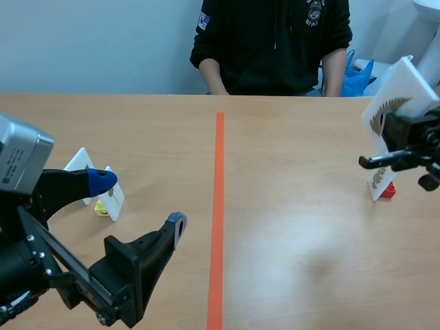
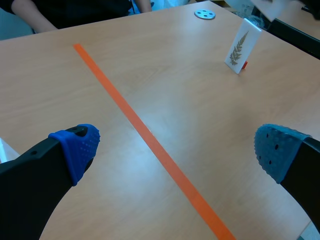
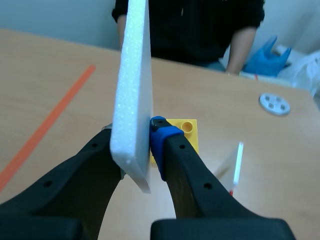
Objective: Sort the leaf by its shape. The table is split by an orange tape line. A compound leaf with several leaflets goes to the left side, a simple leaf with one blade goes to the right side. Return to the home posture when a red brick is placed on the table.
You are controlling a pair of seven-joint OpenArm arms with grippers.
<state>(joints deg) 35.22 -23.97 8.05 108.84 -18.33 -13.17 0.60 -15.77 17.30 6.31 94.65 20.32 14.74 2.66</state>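
Note:
My right gripper (image 3: 150, 135) is shut on a white foam leaf card (image 3: 135, 85) seen edge-on, with a yellow brick base (image 3: 186, 131) behind it. In the scene view that card (image 1: 400, 86) hangs tilted above the table's right side. Below it a second white card with a fern-like compound leaf (image 1: 379, 181) stands on a red brick (image 1: 389, 191), right of the orange tape line (image 1: 218, 206). The left wrist view shows this fern card (image 2: 242, 46) far ahead. My left gripper (image 1: 139, 201) is open and holds nothing. A third white card on a yellow brick (image 1: 110, 198) stands just behind its left finger.
A person in black (image 1: 271, 41) sits across the table with forearms at the far edge. A grey disc (image 2: 205, 14) lies near the far right. Blue bags (image 1: 357, 75) sit beyond the right corner.

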